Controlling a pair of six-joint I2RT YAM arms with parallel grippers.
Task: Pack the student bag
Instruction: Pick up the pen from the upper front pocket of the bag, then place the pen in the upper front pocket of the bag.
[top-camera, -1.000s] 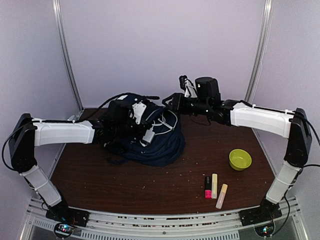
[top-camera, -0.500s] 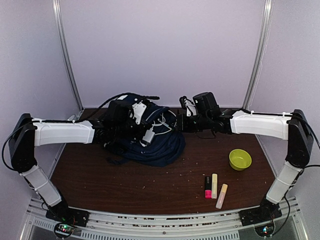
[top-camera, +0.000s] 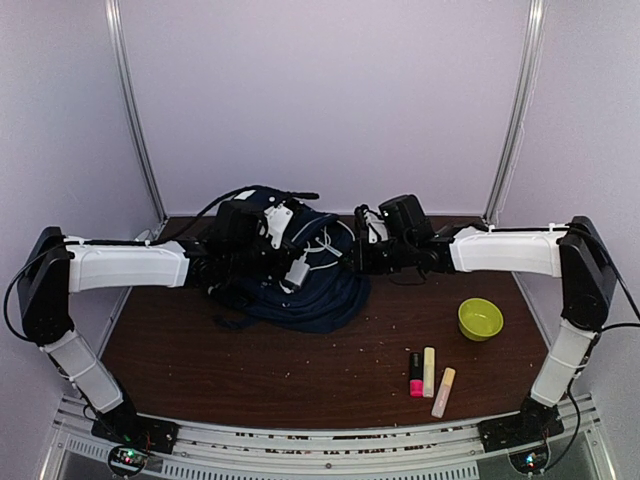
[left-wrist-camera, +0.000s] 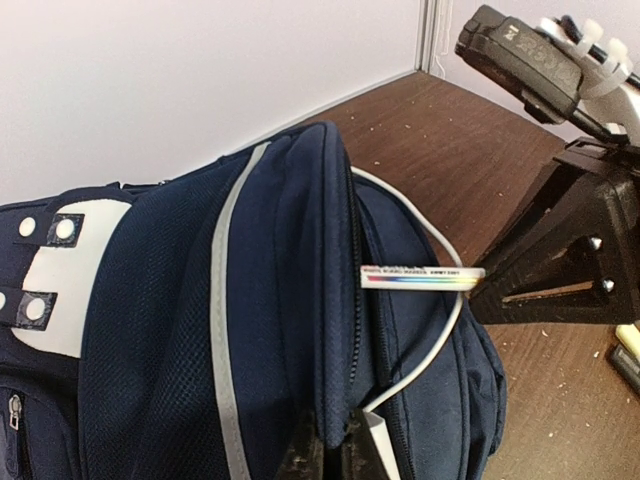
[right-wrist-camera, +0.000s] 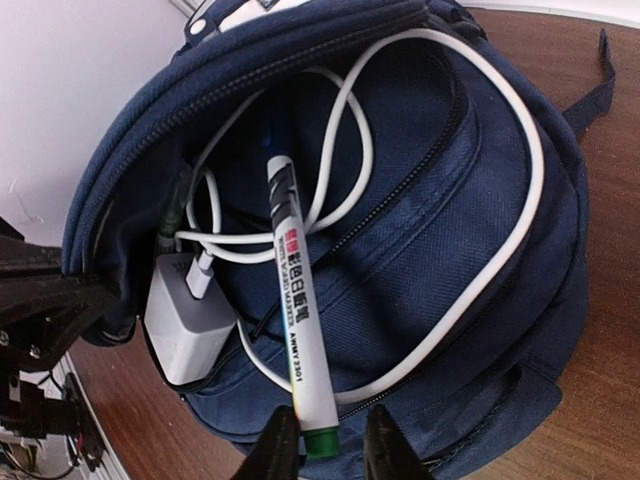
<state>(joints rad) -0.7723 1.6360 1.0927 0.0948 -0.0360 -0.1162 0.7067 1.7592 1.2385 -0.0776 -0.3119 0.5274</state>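
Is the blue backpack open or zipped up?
Open. The student bag gapes at its top, with a white cable and charger showing inside, and a marker pointing into it.

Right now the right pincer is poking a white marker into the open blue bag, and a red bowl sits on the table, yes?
No: the bowl is lime green, not red, as the top view shows. The rest holds: the right pincer pokes a white marker into the open blue bag.
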